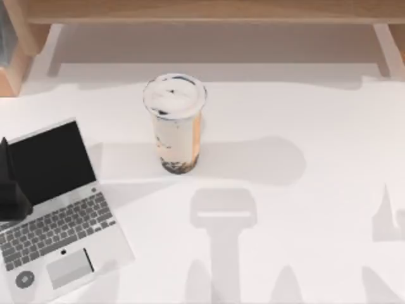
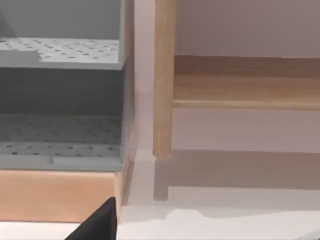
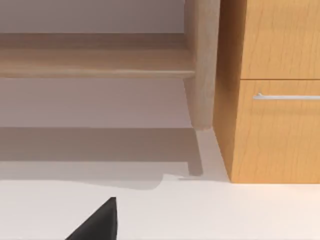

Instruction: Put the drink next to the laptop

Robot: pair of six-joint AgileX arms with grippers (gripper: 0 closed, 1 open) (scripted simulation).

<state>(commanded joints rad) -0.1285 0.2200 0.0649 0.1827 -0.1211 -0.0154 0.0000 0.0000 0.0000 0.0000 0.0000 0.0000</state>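
The drink [image 1: 175,123], a tall clear cup of beige milk tea with dark pearls at the bottom, a white lid and an orange side patch, stands upright at the middle of the white table. The laptop [image 1: 60,209] lies open at the front left, its black screen facing up and its grey keyboard and trackpad toward the front edge. A gap of bare table separates the two. My left gripper [image 1: 9,190] is a black shape at the table's left edge, over the laptop's screen corner. A black tip of my right gripper [image 3: 97,222] shows above bare table, far from the cup.
A wooden shelf rail [image 1: 202,12] runs along the back of the table [image 1: 304,209]. A grey perforated rack [image 2: 60,100] stands at the back left and a wooden drawer cabinet [image 3: 270,100] at the back right. Arm shadows fall on the table's front half.
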